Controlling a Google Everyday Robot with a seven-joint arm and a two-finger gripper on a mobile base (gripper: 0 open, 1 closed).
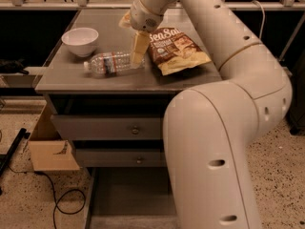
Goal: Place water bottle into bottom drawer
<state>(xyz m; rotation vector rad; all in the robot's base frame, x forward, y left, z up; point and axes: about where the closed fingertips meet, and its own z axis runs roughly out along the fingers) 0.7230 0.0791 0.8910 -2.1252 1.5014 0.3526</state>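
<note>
Camera view is showing the bottom drawer (128,199) sitting pulled out, lowest and nearest, beside the big white arm (224,142). Above it, two shallower drawers are sitting shut. On the table (95,82), the water bottle (110,63) is lying on its side near the front edge, cap pointing toward the left edge. The tool (138,51) is reaching down at the bottle's base end, wide open. A chip bag (178,49) is lying just right of it, a white bowl (80,40) sitting farther back toward the left edge
</note>
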